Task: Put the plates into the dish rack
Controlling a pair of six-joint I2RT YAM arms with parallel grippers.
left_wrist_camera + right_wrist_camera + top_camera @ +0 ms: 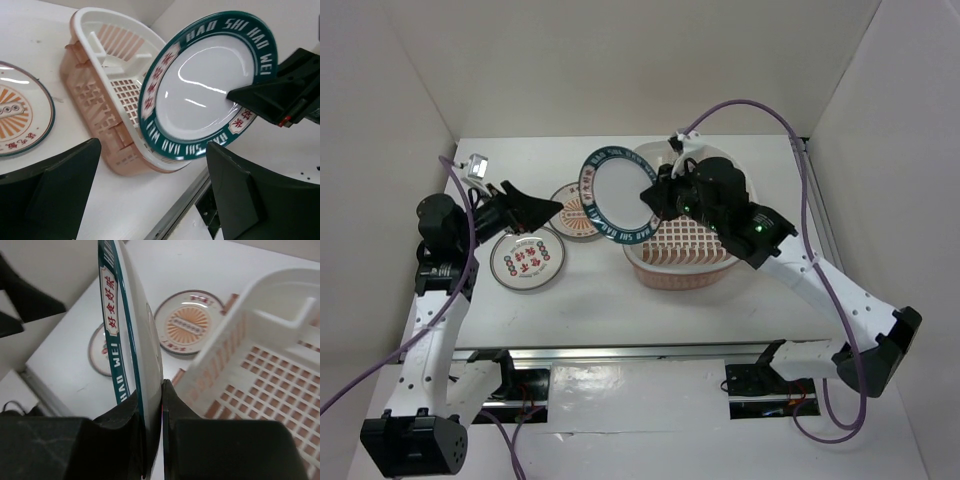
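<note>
First plate loading. Right gripper (654, 198) clamped on green plate (615, 195) rim; plate on edge, aloft over rack (685, 275) left rim, mid-table. Left gripper (552, 216) wide, near left edge. Next: shift right, lower into slot.

a white table (700, 310) sits boxed in by plain white walls (620, 60) under even light.

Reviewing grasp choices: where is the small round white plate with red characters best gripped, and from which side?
Probably the rim, from the near left: the white plate with red characters lies flat, and the orange sunburst plate crowds its far right edge.
</note>
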